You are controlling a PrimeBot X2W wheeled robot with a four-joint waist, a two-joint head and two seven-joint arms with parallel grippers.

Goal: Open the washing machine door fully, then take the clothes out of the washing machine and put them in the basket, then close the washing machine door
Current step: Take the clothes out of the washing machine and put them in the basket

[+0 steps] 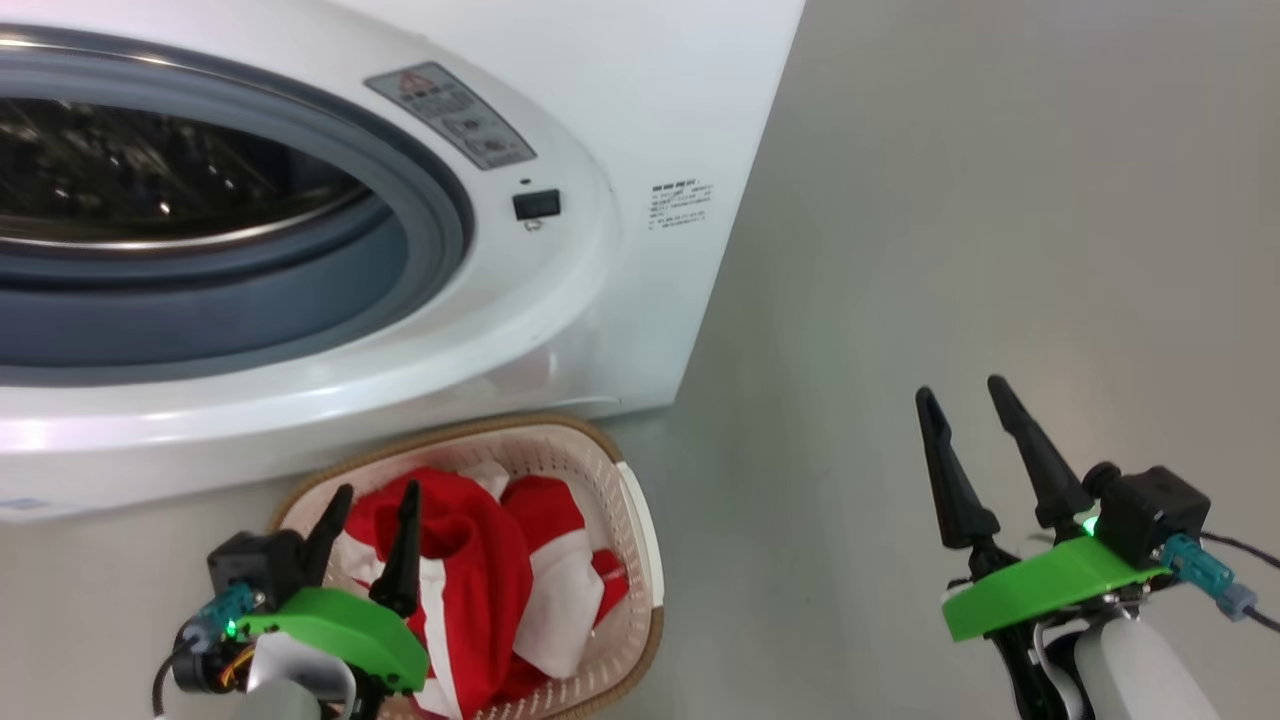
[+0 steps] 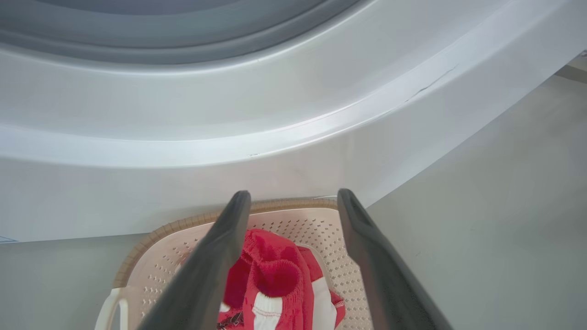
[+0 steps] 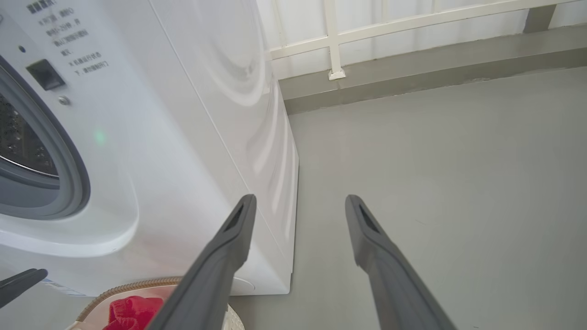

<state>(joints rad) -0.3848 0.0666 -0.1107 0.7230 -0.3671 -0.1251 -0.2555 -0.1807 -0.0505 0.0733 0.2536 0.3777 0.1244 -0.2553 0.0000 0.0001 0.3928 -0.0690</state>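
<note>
Head view cuts the washing machine (image 1: 620, 300) off at left; its drum (image 1: 150, 170) is dark and hard to read. The left gripper (image 1: 378, 488) hides the near end of the basket (image 1: 625, 500). Red-and-white clothes (image 1: 480, 560) lie heaped in it, just beside the machine's front. Right wrist view adds a white railing (image 3: 335, 41). Both jaws are wide and empty, with the right gripper (image 1: 960, 387) over the floor (image 1: 1000, 200).

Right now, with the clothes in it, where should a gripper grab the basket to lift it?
Probably the white handle on the right end of the basket, coming in from that right side. It sticks out clear of the clothes, while the washing machine crowds the far rim.
</note>
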